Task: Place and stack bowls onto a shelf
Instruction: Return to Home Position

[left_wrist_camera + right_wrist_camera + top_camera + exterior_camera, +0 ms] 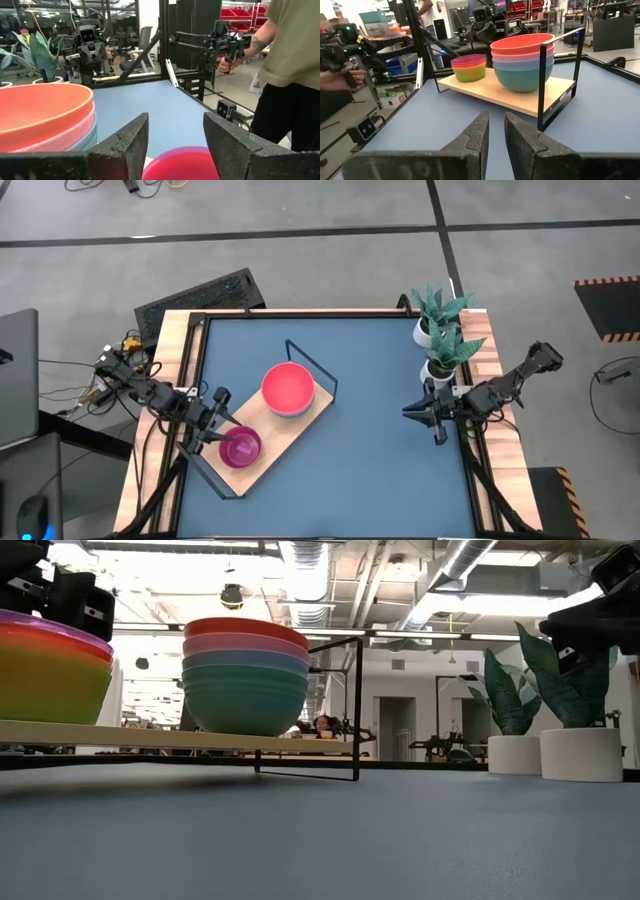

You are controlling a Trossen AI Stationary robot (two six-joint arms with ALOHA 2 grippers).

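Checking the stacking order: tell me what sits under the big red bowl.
Under the big red bowl nest pink, blue, then green bowls on the shelf. Only their rims and outer walls show; their insides are covered.

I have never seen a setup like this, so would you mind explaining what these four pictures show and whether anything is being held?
Two robot arms work at a blue table. One picture looks straight down, one looks level from the tabletop, and two come from cameras on the wrists. On the table lies a wooden shelf carrying a stack of large bowls and a stack of small bowls. Two potted plants stand at the right edge. The left gripper hovers open over the small stack; the right gripper waits near the plants with its fingers slightly apart. Neither holds anything.
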